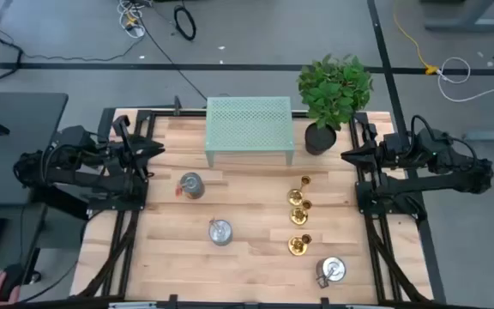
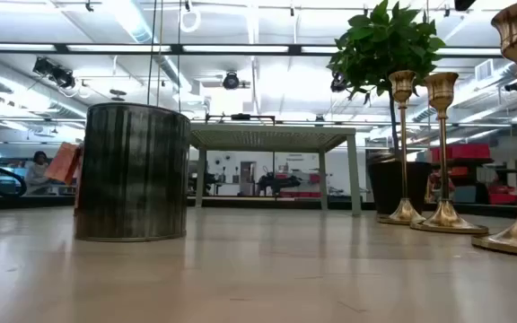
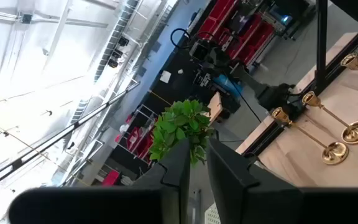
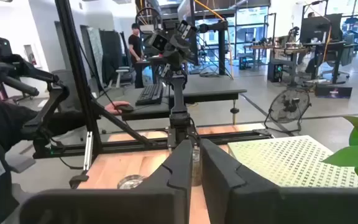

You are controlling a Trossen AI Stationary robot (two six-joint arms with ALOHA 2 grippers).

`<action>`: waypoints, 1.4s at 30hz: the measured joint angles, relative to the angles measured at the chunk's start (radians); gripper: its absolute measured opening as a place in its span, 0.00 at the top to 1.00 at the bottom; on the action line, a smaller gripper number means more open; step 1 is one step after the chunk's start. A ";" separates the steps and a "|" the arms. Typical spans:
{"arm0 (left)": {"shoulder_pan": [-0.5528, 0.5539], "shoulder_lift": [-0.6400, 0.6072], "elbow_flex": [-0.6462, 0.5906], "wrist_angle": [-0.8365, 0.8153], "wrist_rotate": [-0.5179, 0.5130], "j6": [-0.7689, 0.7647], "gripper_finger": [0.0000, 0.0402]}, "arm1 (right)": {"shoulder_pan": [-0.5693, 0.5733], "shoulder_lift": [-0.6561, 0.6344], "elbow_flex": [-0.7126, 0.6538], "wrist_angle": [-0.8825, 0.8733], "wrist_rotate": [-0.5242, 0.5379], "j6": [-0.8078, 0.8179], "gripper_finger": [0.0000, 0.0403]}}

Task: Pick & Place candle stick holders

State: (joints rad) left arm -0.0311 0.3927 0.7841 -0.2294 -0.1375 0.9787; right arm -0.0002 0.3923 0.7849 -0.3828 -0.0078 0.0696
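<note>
Candlesticks stand in a row near my counter's right edge. My left hand and right hand wait at the far corners, both pressed together, holding nothing.

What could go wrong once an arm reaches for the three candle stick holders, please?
The three candle stick holders stand upright in a tight row, tall and thin-stemmed; gripping one could tip its neighbour. A tin can sits just past the nearest holder and the potted plant past the farthest, so the right gripper, now parked shut, could clip either.
</note>
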 joint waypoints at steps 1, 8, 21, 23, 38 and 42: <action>0.000 0.000 0.000 0.000 0.000 0.000 0.85 | 0.000 0.000 0.000 0.000 0.000 0.000 0.91; 0.000 0.000 0.000 0.000 0.000 0.000 0.85 | 0.000 0.000 0.000 0.000 0.000 0.000 0.91; 0.000 0.000 0.000 0.000 0.000 0.000 0.85 | 0.000 0.000 0.000 0.000 0.000 0.000 0.91; 0.000 0.000 0.000 0.000 0.000 0.000 0.85 | 0.000 0.000 0.000 0.000 0.000 0.000 0.91; 0.000 0.006 0.000 0.064 0.002 0.155 0.85 | 0.000 0.000 0.000 0.052 0.061 -0.107 0.91; 0.000 0.007 0.000 0.066 0.018 0.159 0.85 | 0.000 0.000 0.000 0.052 0.060 -0.105 0.91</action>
State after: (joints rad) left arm -0.0312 0.3995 0.7837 -0.1635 -0.1196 1.1376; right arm -0.0006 0.3923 0.7849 -0.3309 0.0525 -0.0353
